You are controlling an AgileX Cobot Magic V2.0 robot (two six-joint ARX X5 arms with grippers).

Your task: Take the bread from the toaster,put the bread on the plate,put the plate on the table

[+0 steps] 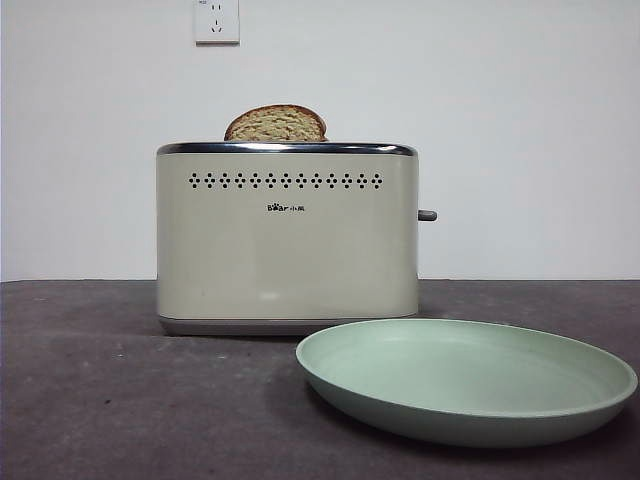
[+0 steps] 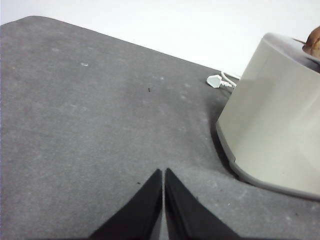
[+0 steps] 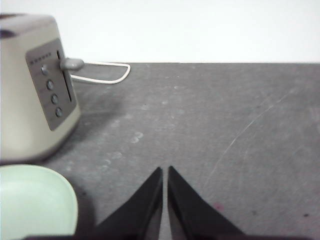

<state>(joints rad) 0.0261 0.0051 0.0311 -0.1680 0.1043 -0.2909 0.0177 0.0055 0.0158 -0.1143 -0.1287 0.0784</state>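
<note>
The cream toaster (image 1: 286, 240) stands on the table (image 1: 100, 400). One bread slice (image 1: 276, 124) stands in its slot; only its domed top with tan crumb and brown crust shows. The mint-green plate (image 1: 470, 380) lies empty on the table in front of the toaster, to the right. My left gripper (image 2: 163, 172) is shut and empty over bare table beside the toaster (image 2: 270, 125), where the bread's edge (image 2: 314, 42) peeks out. My right gripper (image 3: 165, 170) is shut and empty, off the toaster's lever end (image 3: 25, 100) and near the plate (image 3: 30, 205). Neither gripper shows in the front view.
The grey lever (image 3: 72, 63) and a button panel (image 3: 52, 90) face my right gripper. A white cable (image 3: 105, 75) and plug (image 2: 215, 81) lie behind the toaster. A white wall with a socket (image 1: 217, 20) closes the back.
</note>
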